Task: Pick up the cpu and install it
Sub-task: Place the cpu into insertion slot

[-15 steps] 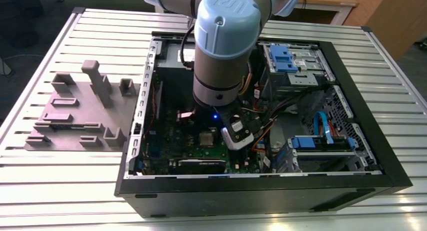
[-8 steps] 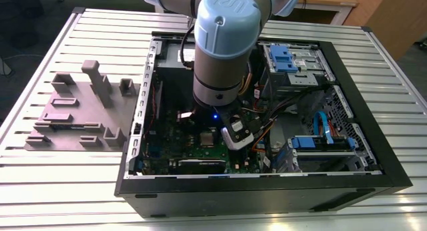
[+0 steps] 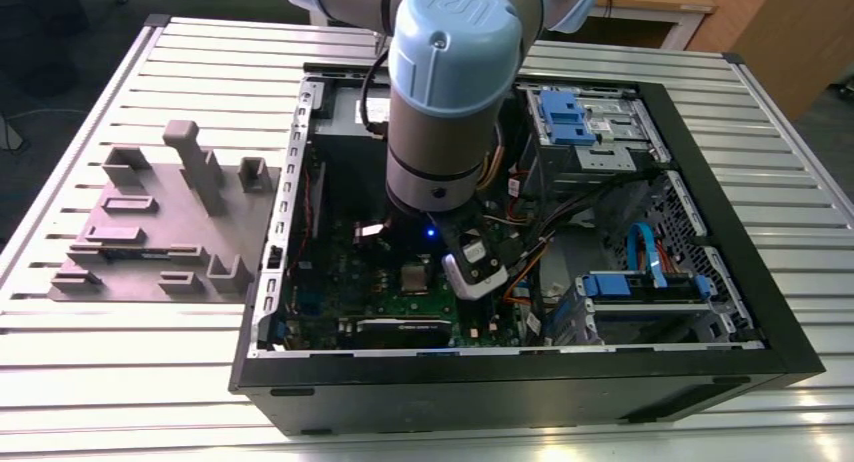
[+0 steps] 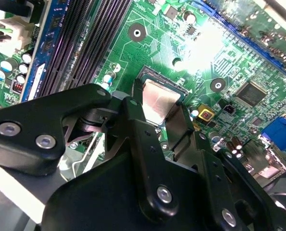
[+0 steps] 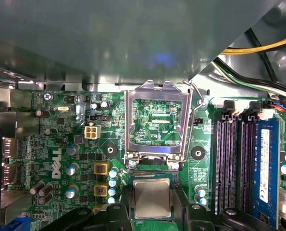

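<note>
"Where's the cpu (image 5: 152, 198)?"
"Pinched between the fingers (image 4: 142, 139), just beside the open frame (image 5: 157, 120) on the green board (image 5: 61, 144)."
"Firm grip?"
"Looks so. The fingers are closed against both its edges."

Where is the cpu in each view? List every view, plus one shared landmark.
Exterior view: too small to tell, by the arm's tip in the case.
First wrist view: cpu beside the open socket frame.
Second wrist view: cpu held in the gripper.
Shared landmark: memory slots.
</note>
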Available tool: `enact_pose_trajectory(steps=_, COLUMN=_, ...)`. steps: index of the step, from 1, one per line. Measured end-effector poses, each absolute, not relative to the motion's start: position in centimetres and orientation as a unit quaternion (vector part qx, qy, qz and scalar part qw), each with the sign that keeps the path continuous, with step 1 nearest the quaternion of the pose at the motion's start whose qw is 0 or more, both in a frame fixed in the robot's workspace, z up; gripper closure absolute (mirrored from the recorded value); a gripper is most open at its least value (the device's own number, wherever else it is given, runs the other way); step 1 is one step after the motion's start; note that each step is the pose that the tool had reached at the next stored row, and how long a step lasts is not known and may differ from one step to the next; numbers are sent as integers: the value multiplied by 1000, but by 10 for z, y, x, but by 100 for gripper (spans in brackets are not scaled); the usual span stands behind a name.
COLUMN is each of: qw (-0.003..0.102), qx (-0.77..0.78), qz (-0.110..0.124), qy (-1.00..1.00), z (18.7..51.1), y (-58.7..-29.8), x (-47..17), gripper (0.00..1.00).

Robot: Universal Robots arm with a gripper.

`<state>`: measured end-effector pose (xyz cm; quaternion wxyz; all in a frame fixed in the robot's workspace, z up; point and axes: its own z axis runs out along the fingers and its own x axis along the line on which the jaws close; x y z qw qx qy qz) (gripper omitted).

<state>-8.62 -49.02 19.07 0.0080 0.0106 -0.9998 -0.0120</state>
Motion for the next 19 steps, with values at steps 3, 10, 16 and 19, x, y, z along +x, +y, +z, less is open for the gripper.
enact_pose_trajectory(steps=3, qw=8, qx=10, qz=-12, qy=-1000, z=192, y=-490, x=-86, gripper=56)
enact_pose_trajectory(steps=10, qw=8, qx=3, qz=-12, qy=-1000, z=192, y=-491, x=-86, gripper=56)
enact_pose_trajectory(steps=16, qw=8, qx=1, qz=-12, qy=-1000, z=192, y=-491, x=-87, gripper=56)
enact_pose_trajectory(steps=19, qw=8, qx=0, qz=-12, qy=-1000, z=191, y=-491, x=-87, gripper=56)
